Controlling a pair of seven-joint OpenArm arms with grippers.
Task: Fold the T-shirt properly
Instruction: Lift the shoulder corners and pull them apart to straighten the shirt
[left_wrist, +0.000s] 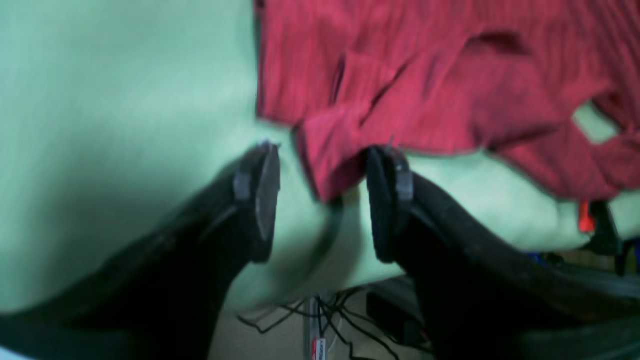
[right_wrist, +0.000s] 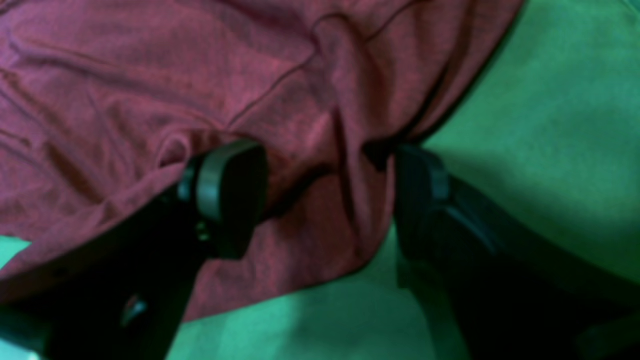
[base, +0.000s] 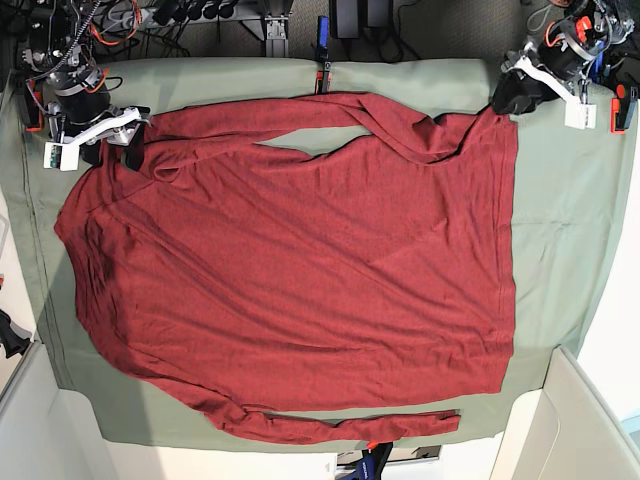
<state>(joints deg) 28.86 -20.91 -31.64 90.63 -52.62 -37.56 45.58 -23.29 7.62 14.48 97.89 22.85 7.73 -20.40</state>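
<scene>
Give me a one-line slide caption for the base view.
Dark red long-sleeved shirt spread flat on the green table cloth, both grippers open at its far corners, left and right.

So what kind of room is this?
Probably a robot lab: a dark red long-sleeved shirt on a pale green cloth-covered table, with tangled cables behind.

Both wrist views smeared and soft. Shirt (left_wrist: 440, 95) cut off at top and right edges of left wrist frame, and at top and left edges of right wrist frame. Cloth between right gripper (right_wrist: 330, 195) fingers: pinched or merely straddled, unclear. Cables (left_wrist: 330, 320) at bottom centre indistinct.
</scene>
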